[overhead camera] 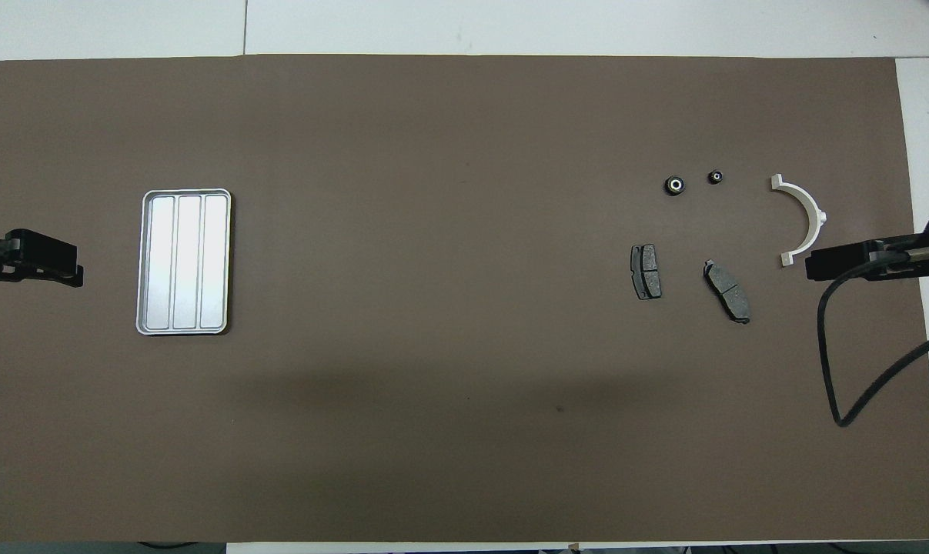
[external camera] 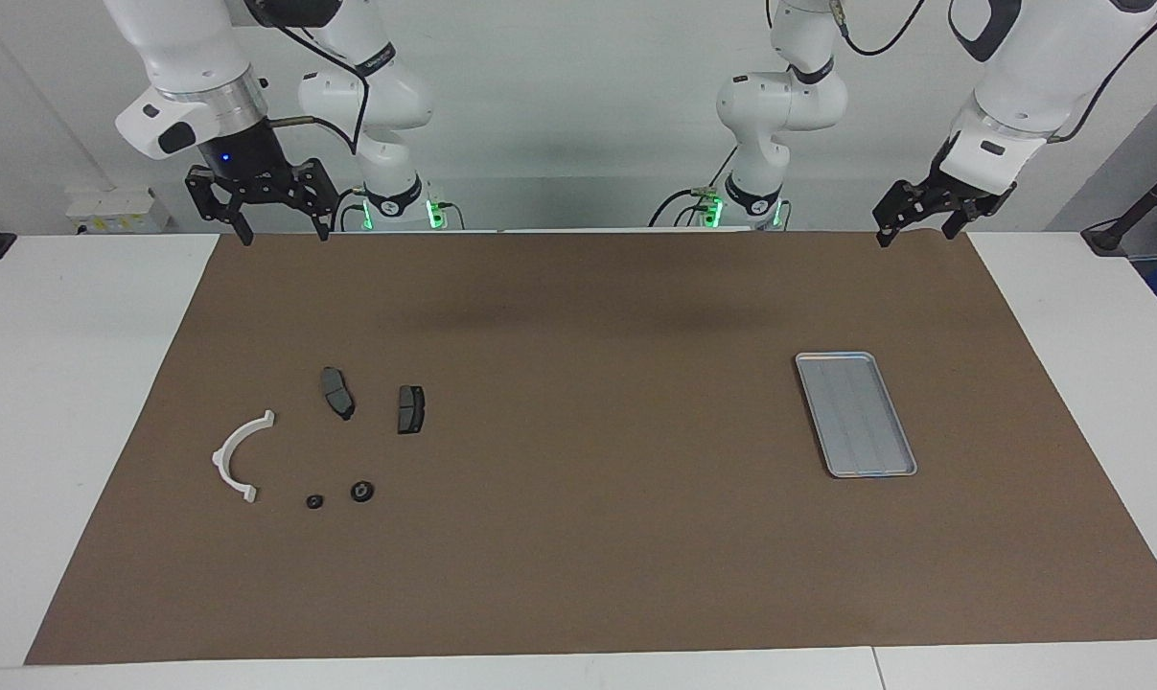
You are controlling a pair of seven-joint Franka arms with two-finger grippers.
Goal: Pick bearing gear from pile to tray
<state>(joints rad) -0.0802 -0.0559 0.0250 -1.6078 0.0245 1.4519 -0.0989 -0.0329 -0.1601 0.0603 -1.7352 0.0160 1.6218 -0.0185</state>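
I see two tiny black round gears lying well apart from my raised right gripper, jaws spread and empty, their teeth indistinct.

Two glossy white arms with black cables, green-lit bases, black right gripper and left gripper.

2 gears, 2 brake pads, 1 white arc, 1 tray.
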